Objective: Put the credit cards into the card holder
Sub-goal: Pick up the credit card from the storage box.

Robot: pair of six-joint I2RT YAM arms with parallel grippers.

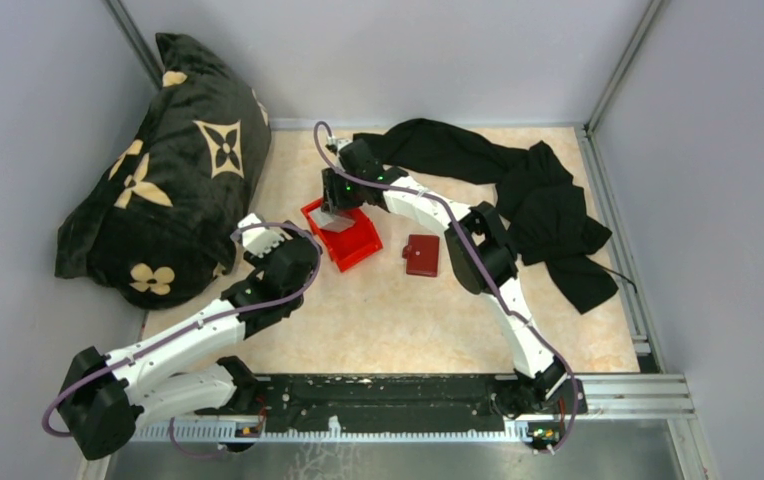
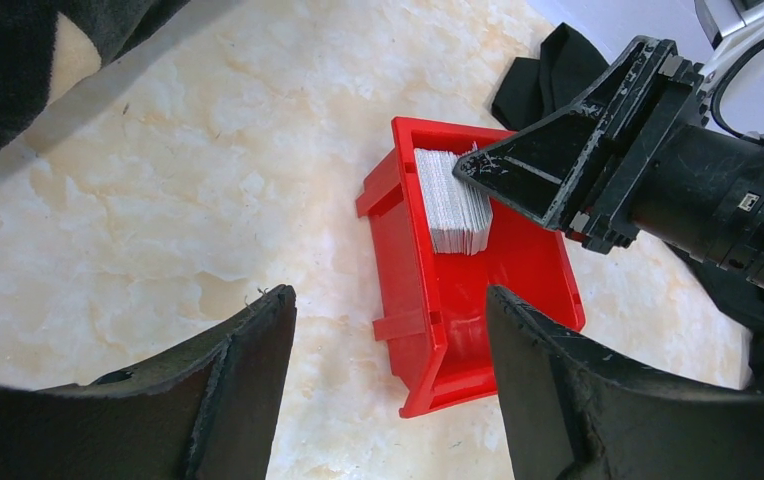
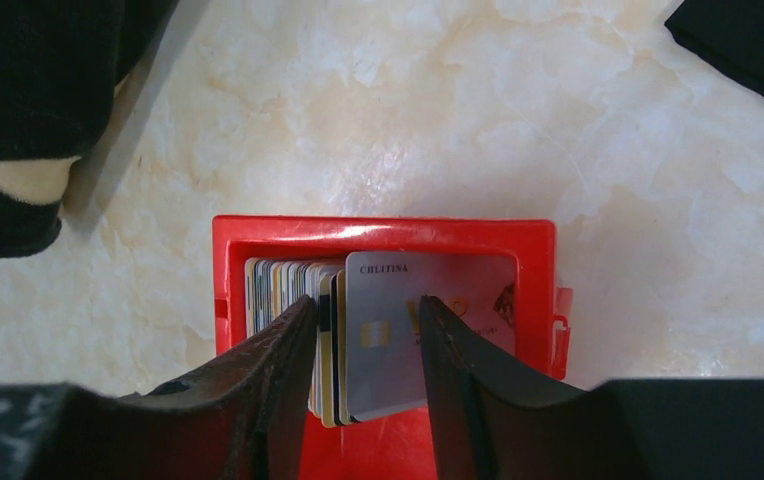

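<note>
Red bin (image 3: 383, 232) on counter (image 1: 388, 320) holds cards (image 3: 398, 285). Right pincer (image 3: 368, 302) straddles several cards, grip not determinable. Left pincer (image 2: 388, 300) open, empty, near bin. Holder (image 1: 421, 254) lies apart on counter.

This is a robotics lab test cell, not a lived-in room. Plain pale grey wall panels (image 1: 408, 50) box in a beige marble-patterned tabletop (image 1: 388, 330), and bare aluminium frame posts (image 1: 618, 65) stand at the far corners. A white-and-black jointed left arm (image 1: 188, 345) and a matching right arm (image 1: 503, 290) are mounted on a black base plate (image 1: 378, 395) beside a slotted aluminium rail (image 1: 628, 385) at the near edge. Purple-sheathed cables (image 1: 46, 415) loop along the arms. The few objects are an unrelated mix: a black plush cushion with beige flower motifs (image 1: 168, 190), a crumpled black cloth (image 1: 538, 200), a bright red plastic bin (image 1: 358, 250) and a small dark red folding card holder (image 1: 422, 255).
</note>
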